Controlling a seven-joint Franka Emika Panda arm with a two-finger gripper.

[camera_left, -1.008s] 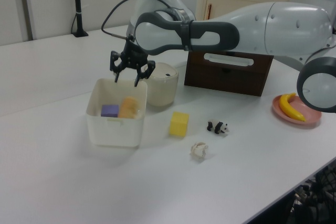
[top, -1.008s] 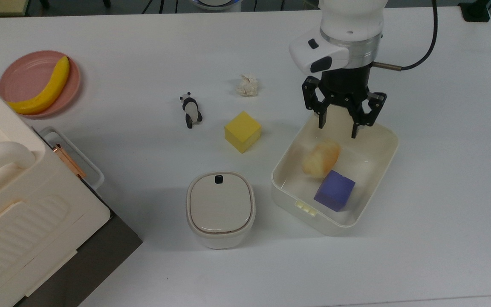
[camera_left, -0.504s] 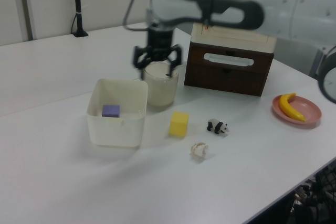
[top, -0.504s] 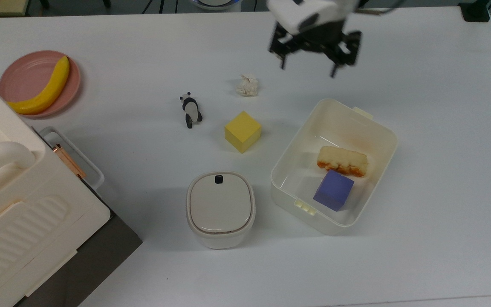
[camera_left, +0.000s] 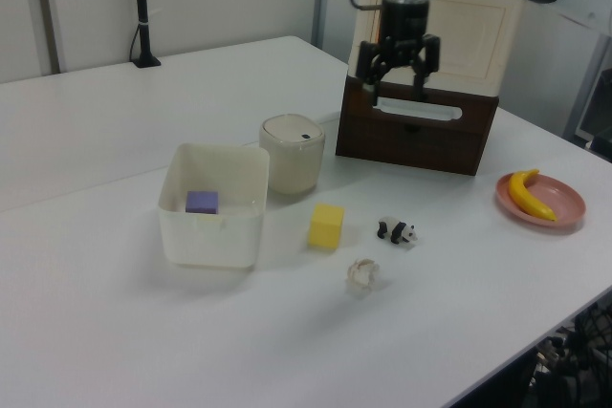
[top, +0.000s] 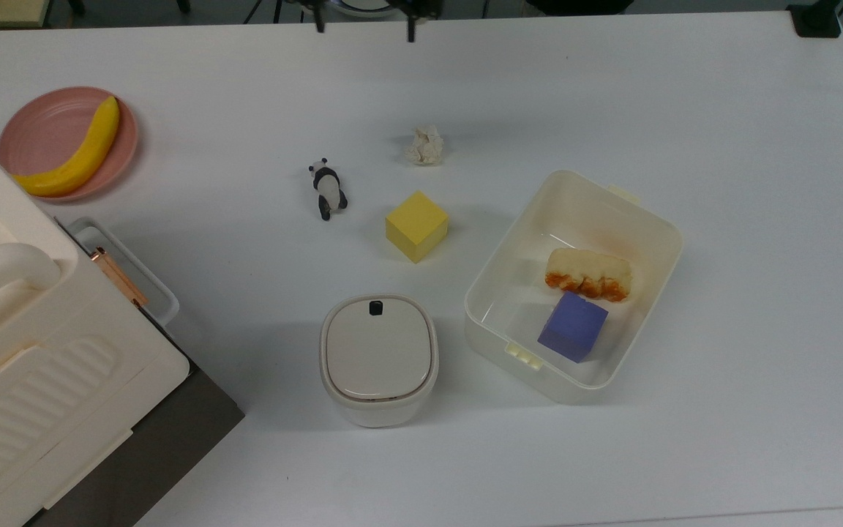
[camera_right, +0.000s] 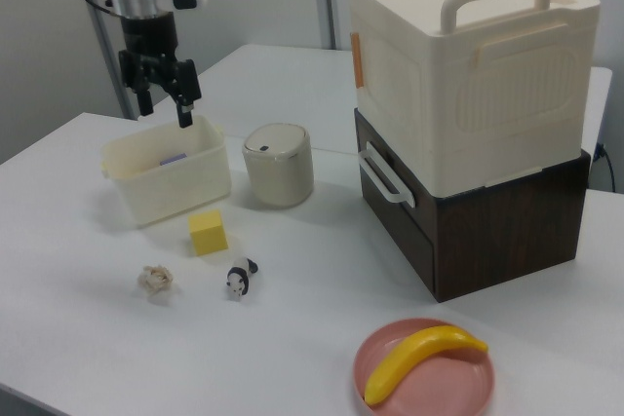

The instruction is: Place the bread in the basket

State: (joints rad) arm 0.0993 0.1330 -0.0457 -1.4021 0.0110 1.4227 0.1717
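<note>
Done, by the look of it — bread [top: 587, 274] lying inside the basket [top: 639, 211], pale side up, touching the purple cube [top: 572, 326] there. Basket standing on the desk [top: 743, 146], nearer the top view's right edge than its left. Gripper [camera_left: 398, 75] raised high, well apart from the basket, fingers spread wide and holding nothing. Yellow cube [top: 416, 225], panda figure [top: 328, 189], paper ball [top: 425, 146] and lidded bin [top: 378, 358] outside the basket, untouched — nothing apparently left to place.
</note>
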